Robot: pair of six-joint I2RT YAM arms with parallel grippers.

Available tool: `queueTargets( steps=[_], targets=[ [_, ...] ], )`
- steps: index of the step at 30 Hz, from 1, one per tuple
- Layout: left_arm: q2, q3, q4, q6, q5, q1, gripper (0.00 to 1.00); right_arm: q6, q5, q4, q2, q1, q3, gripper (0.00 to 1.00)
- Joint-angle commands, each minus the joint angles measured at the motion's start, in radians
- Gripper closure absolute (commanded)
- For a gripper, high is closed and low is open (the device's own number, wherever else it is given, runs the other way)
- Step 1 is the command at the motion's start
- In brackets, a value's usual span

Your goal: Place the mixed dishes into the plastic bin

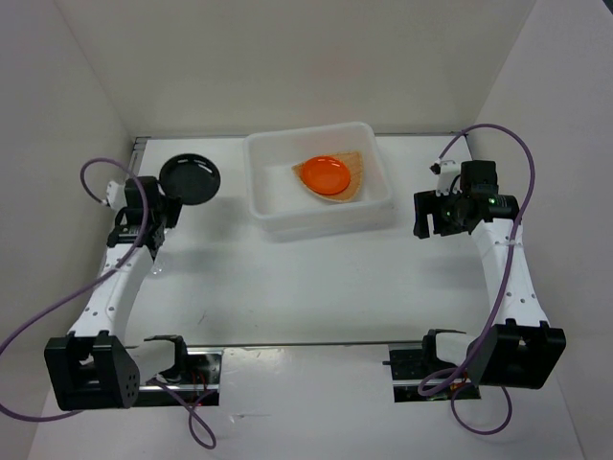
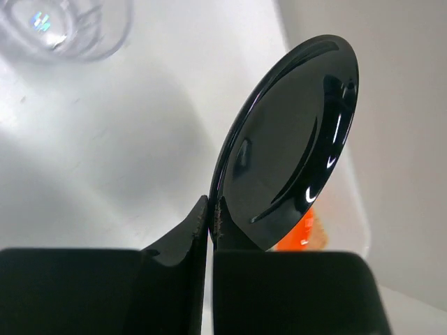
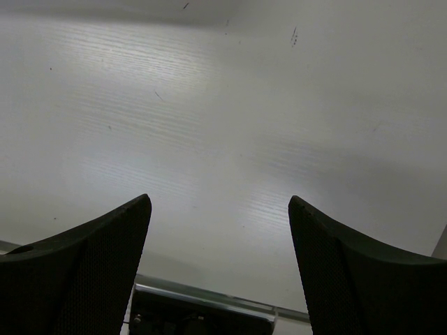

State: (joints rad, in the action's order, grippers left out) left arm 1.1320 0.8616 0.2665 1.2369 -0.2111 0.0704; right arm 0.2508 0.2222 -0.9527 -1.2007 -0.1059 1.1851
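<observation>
My left gripper (image 1: 169, 198) is shut on the rim of the glossy black plate (image 1: 190, 179) and holds it off the table, left of the plastic bin (image 1: 287, 213). In the left wrist view the fingers (image 2: 211, 209) pinch the plate (image 2: 286, 146) edge-on. The orange plate (image 1: 324, 174) lies in the bin on the tan woven tray (image 1: 356, 171); a bit of orange (image 2: 300, 234) shows behind the black plate. One clear cup (image 2: 63, 24) stands on the table below the left gripper. The second cup is not visible. My right gripper (image 1: 428, 217) is open and empty, right of the bin.
White walls close in the table on the left, back and right. The right wrist view shows a bare white surface and part of a metal rail between the open fingers (image 3: 218, 202). Metal mounting rails (image 1: 287, 359) run along the near edge between the arm bases.
</observation>
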Motion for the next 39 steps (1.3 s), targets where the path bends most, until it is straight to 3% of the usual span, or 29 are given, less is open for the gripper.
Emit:
queueTargets(
  steps=[1,7,8,13,16,25,32,39],
  targets=[
    [-0.017,0.102,0.028,-0.007,-0.07,-0.003,1.0,-0.008,0.008,0.019,0.029,-0.008,-0.002,0.16],
    [0.058,0.301,-0.112,-0.103,0.062,-0.057,1.0,-0.008,0.029,0.038,0.049,-0.017,-0.022,0.13],
    [0.104,0.327,-0.136,-0.123,0.135,-0.072,1.0,0.002,0.04,0.038,0.049,-0.017,-0.022,0.13],
    [0.287,0.59,-0.122,-0.278,0.229,-0.211,1.0,0.002,0.049,0.061,0.078,-0.026,-0.045,0.12],
    [0.411,0.672,-0.113,-0.31,0.306,-0.274,1.0,-0.008,0.04,0.072,0.09,-0.037,-0.054,0.12],
    [0.846,1.077,0.016,-0.386,0.329,-0.434,1.0,-0.008,0.051,0.091,0.09,-0.037,-0.064,0.12],
    [1.043,1.252,0.153,-0.387,0.285,-0.468,1.0,-0.008,0.06,0.091,0.099,-0.037,-0.064,0.12],
    [1.262,1.522,0.321,-0.407,0.256,-0.48,1.0,-0.008,0.06,0.091,0.099,-0.037,-0.064,0.12]
  ],
)
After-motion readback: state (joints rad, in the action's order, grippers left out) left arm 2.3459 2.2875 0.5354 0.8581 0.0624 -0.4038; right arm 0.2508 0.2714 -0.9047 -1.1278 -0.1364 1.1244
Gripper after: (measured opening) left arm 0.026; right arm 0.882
